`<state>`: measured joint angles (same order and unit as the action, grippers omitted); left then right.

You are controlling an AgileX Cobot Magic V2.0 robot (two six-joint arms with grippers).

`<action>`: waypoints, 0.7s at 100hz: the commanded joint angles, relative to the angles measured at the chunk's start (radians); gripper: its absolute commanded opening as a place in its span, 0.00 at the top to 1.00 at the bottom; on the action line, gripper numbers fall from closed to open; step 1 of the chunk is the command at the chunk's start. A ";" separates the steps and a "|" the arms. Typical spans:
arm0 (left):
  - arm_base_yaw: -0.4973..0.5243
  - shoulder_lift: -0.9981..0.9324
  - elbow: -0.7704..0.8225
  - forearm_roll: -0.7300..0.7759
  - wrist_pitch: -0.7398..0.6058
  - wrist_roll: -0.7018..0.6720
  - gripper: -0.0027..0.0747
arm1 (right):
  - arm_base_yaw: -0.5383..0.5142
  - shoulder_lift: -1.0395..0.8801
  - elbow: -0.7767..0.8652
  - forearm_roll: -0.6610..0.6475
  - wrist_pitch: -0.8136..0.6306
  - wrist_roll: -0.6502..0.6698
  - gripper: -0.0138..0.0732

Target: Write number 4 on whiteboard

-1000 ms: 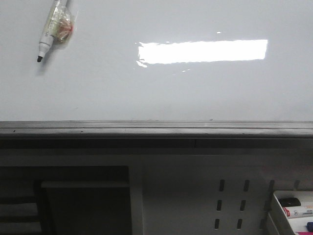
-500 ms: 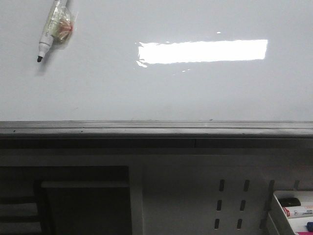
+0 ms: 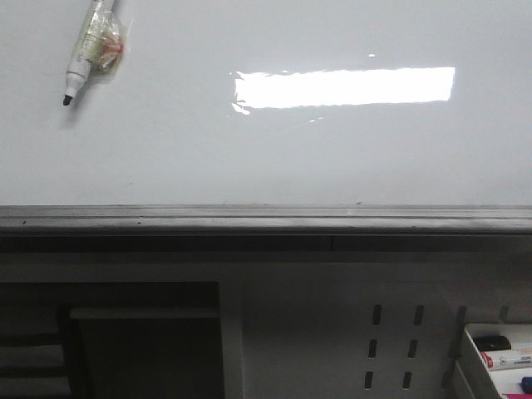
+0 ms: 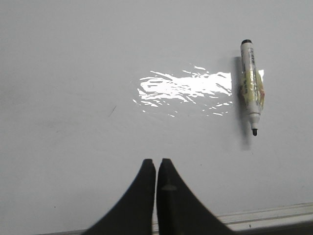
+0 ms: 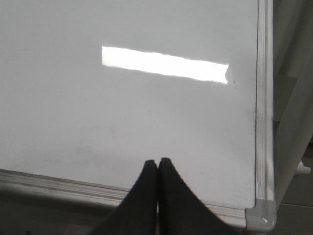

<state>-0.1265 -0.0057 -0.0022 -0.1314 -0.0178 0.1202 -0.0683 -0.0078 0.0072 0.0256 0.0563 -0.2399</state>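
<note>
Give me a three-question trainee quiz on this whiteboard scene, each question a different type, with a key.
1. True or false: the number 4 is already drawn on the whiteboard.
2. Multiple choice: the marker lying on the board is
A. capped
B. uncapped, with its dark tip exposed
C. held in the left tool
3. Fill in: the fingers of the right tool are pressed ____ with nothing between them.

Key:
1. False; no digit shows on the board in any view, only a bright light glare.
2. B; it lies free on the board, away from the shut left tool.
3. Together.
</note>
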 commanded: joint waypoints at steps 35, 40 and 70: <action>-0.006 -0.026 0.024 -0.510 -0.145 -0.009 0.99 | -0.006 -0.023 0.020 0.632 -0.127 0.004 0.92; -0.006 -0.026 0.013 -0.563 -0.147 -0.009 0.99 | -0.006 -0.023 0.014 0.659 -0.117 0.004 0.92; -0.006 0.113 -0.265 -0.347 0.160 0.024 0.99 | -0.006 0.170 -0.237 0.558 0.197 -0.017 0.89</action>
<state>-0.1265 0.0251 -0.1419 -0.5619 0.1087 0.1306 -0.0683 0.0618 -0.1158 0.6291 0.2222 -0.2420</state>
